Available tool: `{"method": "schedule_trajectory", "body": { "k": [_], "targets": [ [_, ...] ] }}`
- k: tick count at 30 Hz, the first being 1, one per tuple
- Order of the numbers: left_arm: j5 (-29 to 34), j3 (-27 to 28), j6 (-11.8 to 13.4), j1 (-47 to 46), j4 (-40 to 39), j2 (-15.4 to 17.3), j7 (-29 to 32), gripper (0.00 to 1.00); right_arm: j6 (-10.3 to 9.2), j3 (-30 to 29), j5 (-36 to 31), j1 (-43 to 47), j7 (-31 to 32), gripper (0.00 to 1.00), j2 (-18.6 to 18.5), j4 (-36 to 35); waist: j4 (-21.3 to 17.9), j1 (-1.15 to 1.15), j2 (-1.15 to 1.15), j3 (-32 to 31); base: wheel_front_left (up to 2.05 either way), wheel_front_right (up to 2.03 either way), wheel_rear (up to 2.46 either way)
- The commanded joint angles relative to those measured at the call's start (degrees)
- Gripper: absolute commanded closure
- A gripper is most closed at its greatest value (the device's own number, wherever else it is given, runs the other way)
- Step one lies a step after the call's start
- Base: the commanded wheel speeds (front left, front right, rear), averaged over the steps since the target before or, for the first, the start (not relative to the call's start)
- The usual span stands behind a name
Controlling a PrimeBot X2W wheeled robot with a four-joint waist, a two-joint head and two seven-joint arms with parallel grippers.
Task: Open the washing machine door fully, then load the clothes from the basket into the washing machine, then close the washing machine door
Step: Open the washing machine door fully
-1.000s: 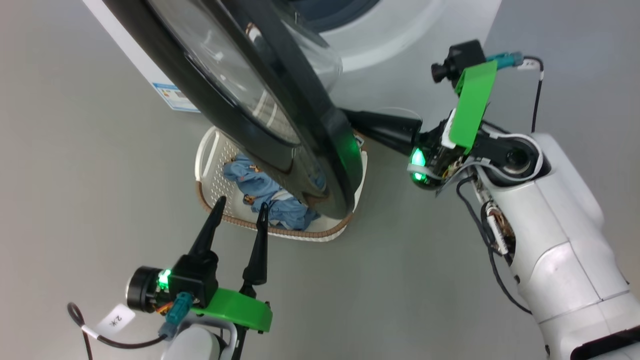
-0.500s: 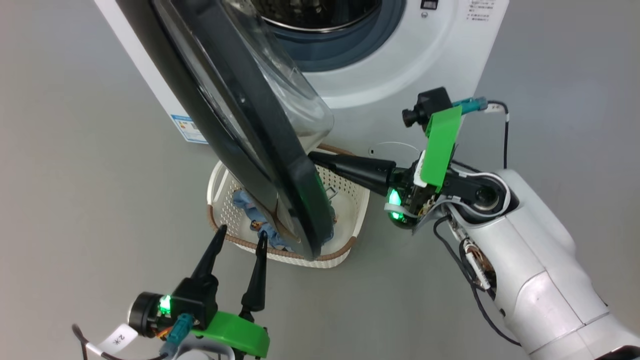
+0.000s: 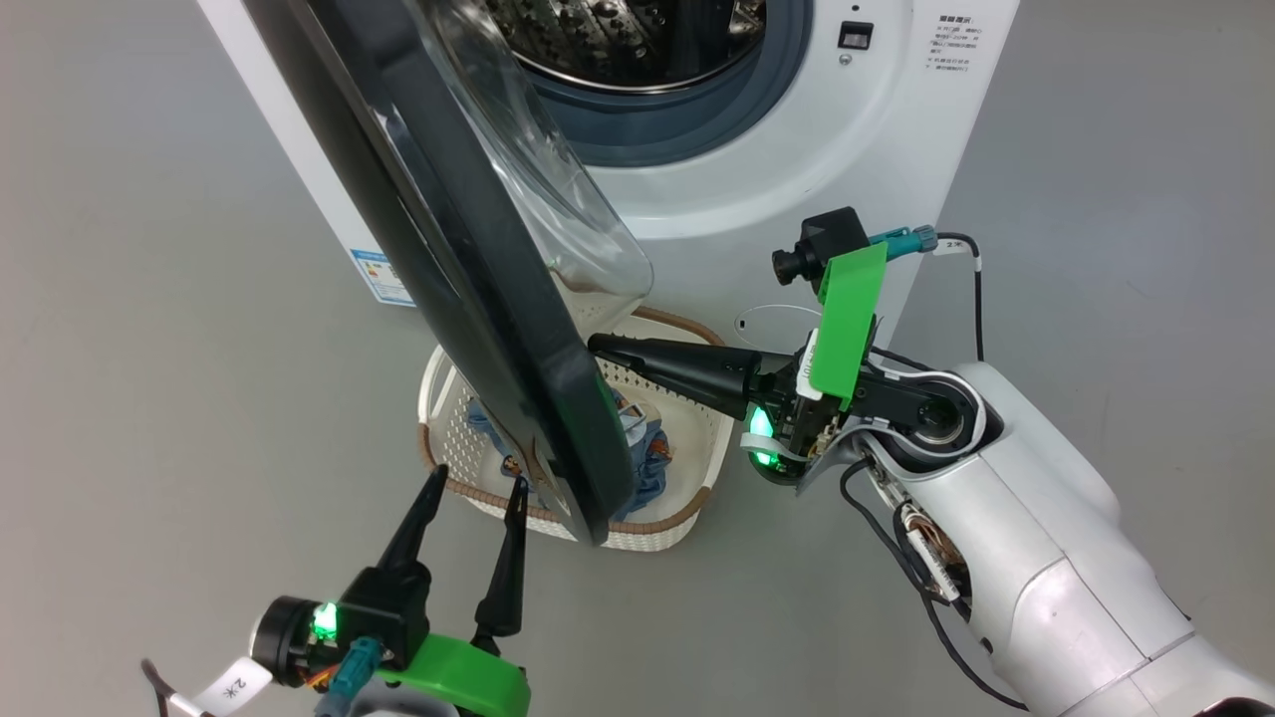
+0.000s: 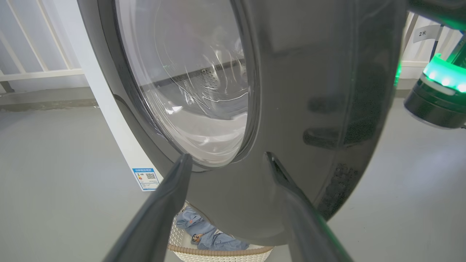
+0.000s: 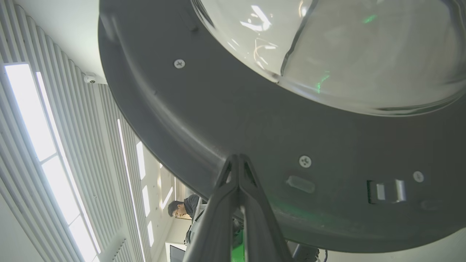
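The white washing machine (image 3: 797, 149) fills the top of the head view, its steel drum (image 3: 637, 30) exposed. The washing machine door (image 3: 478, 299) hangs partly open, seen almost edge-on, black rim and bulging glass. My right gripper (image 3: 600, 346) is shut and empty, its tips against the door's inner rim (image 5: 276, 138), as the right wrist view confirms (image 5: 236, 158). My left gripper (image 3: 478, 480) stands open on the door's outer side, close to the black rim (image 4: 320, 109) without touching. Below the door sits the basket (image 3: 652, 538) with the light blue clothes (image 3: 647, 458).
Grey floor (image 3: 149, 349) surrounds the washer. A blue energy sticker (image 3: 383, 274) marks its side, and a round service flap (image 3: 787, 321) sits low on the front. The door latch (image 5: 387, 191) shows near my right fingers. A person (image 5: 184, 211) stands far off.
The head camera has tilted up, bringing the drum into view. The door has swung wider with my shut right gripper against its inner rim. My left gripper stays open.
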Motion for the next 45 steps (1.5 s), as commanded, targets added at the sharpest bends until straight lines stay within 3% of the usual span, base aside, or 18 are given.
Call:
{"method": "schedule_trajectory", "body": {
  "k": [1, 16, 26, 27, 29, 39, 45],
  "targets": [
    [0.3, 2.0, -0.3, -0.3, -1.0, 0.9, -0.5, 0.0, 0.1, 0.7, 0.5, 0.5, -0.3, 1.0, 2.0, -1.6, -0.1, 0.0, 0.0, 0.1, 0.0, 0.0, 0.0],
    [0.5, 3.0, -0.1, 0.0, -0.8, 0.9, -0.5, 0.0, 0.1, -1.8, 1.4, 0.9, -3.9, 1.0, 1.3, -2.8, -1.3, 0.0, 0.0, -0.5, 0.0, 0.0, 0.0],
    [1.0, 5.0, -0.1, 0.8, -0.6, 0.9, -0.5, 0.0, 0.1, -6.9, 1.7, 6.1, -7.6, 1.0, -1.8, -9.5, -4.5, 0.0, 0.0, -1.3, 0.0, 0.0, 0.0],
    [1.0, 5.3, -0.1, 0.9, -0.6, 0.9, -0.5, 0.0, 0.1, -7.3, 1.3, 7.0, -8.2, 0.9, -2.1, -10.5, -4.8, 0.0, 0.0, -1.4, 0.0, 0.0, 0.0],
    [1.2, 5.8, -0.2, 1.1, -0.6, 0.9, -0.5, 0.0, 0.1, -8.1, 0.4, 9.1, -9.6, 0.0, -2.5, -12.5, -5.4, 0.0, 0.0, -1.7, 0.0, 0.0, 0.0],
    [1.5, 7.9, -0.6, 2.9, -0.3, 0.9, -0.5, 0.0, 0.1, -12.1, -2.0, 20.0, -14.7, 0.0, -2.9, -19.7, -7.7, 0.0, 0.0, -3.7, 0.0, 0.0, 0.0],
    [1.5, 8.7, -0.7, 4.0, -0.5, 0.9, -0.5, 0.0, 0.1, -14.7, -7.1, 26.1, -20.2, 0.0, -4.0, -24.0, -8.4, 0.0, 0.0, -4.5, 0.0, 0.0, 0.0]
  ]
}}
